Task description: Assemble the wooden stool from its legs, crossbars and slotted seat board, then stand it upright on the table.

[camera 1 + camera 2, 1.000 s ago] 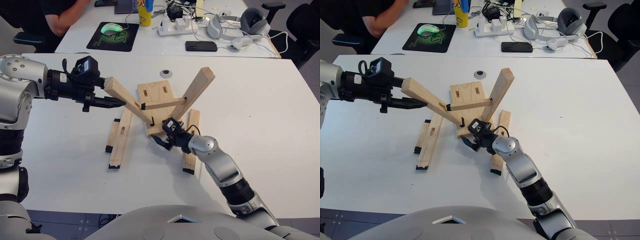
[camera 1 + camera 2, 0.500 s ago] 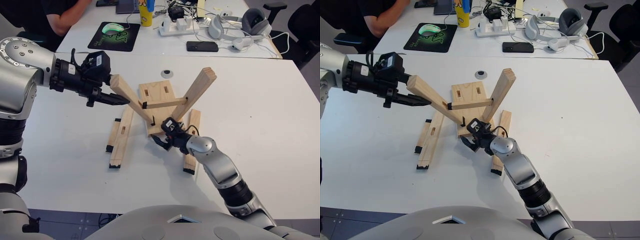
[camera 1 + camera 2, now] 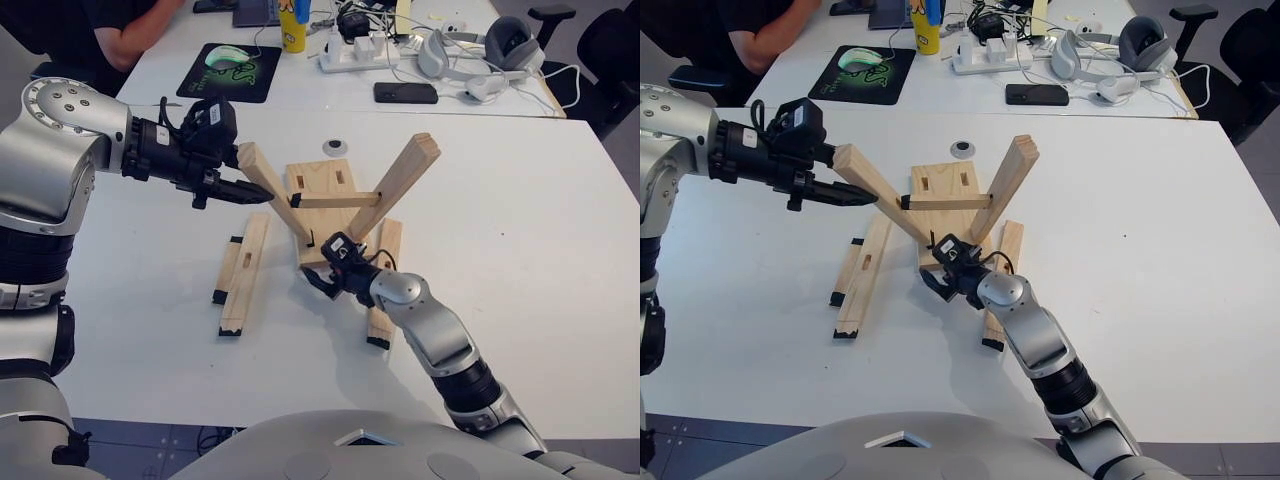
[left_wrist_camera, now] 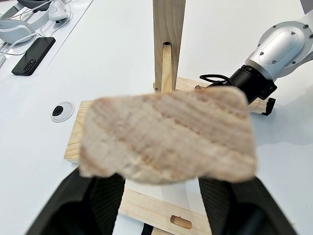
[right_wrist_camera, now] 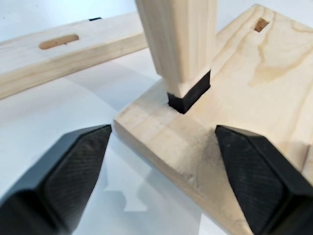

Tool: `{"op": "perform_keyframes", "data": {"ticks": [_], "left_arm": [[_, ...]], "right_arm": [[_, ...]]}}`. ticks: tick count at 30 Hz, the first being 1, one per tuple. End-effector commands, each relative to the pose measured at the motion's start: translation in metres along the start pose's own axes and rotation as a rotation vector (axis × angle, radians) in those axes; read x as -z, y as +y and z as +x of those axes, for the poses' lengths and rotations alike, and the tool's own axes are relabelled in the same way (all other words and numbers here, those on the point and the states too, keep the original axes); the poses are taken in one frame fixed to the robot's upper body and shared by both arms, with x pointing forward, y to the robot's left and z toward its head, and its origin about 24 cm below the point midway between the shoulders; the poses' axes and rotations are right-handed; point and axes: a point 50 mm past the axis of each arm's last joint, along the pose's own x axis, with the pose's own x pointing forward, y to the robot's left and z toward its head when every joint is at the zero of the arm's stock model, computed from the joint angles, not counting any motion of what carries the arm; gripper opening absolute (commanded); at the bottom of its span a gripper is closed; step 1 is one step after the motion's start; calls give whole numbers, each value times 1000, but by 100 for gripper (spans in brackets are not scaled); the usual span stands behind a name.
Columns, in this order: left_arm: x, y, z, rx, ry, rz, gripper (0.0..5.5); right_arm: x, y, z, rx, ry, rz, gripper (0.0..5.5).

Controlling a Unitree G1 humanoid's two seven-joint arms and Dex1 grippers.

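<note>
Left hand [image 3: 243, 186] grasps the top end of the tilted leg [image 3: 280, 200]; right hand [image 3: 318, 280], released, straddles a corner of the seat board [image 3: 325, 183] on the desk [image 3: 520, 230]. Stiff, light wood: probably best held low, near the slot.

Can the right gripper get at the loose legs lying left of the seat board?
Probably yes: the right gripper is open and empty, and only bare table separates it from the loose legs.

The seat board [image 3: 325, 183] lies flat on the tabletop [image 3: 520, 250], a left leg [image 3: 275, 195] and right leg [image 3: 400, 185] rising from it in a V with a crossbar [image 3: 335, 200] between, the left gripper [image 3: 255, 193] clamped on the left leg's top, the right gripper [image 3: 318, 280] at the board's near edge, two loose pieces [image 3: 240, 270] on its left and a loose leg [image 3: 383, 290] on its right.
</note>
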Motion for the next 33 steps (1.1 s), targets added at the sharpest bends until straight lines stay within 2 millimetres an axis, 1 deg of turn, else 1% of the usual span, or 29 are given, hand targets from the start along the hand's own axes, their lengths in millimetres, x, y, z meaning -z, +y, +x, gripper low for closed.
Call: {"op": "perform_keyframes", "data": {"ticks": [1, 11, 18, 22, 25, 27, 29, 33], "left_arm": [[-5, 0, 5, -13, -12, 23, 207], [-13, -4, 24, 15, -69, 58, 207], [-10, -6, 27, 16, -55, 65, 207], [-12, -4, 32, 21, -50, 70, 207], [-13, -3, 49, 58, -60, 62, 207], [-8, -3, 61, 71, -72, 34, 207], [3, -3, 70, 70, -67, 6, 207], [25, -7, 69, 28, -57, -66, 207]], "right_arm": [[14, 13, 5, -89, 74, 63, 393], [17, 16, 6, -111, 94, 50, 393], [20, 18, 6, -124, 107, 63, 393], [24, 19, 6, -135, 125, 79, 393], [25, 20, 6, -142, 135, 101, 393], [26, 22, 7, -155, 147, 110, 393], [28, 24, 7, -161, 163, 124, 393], [31, 23, 6, -178, 191, 151, 393]]}}
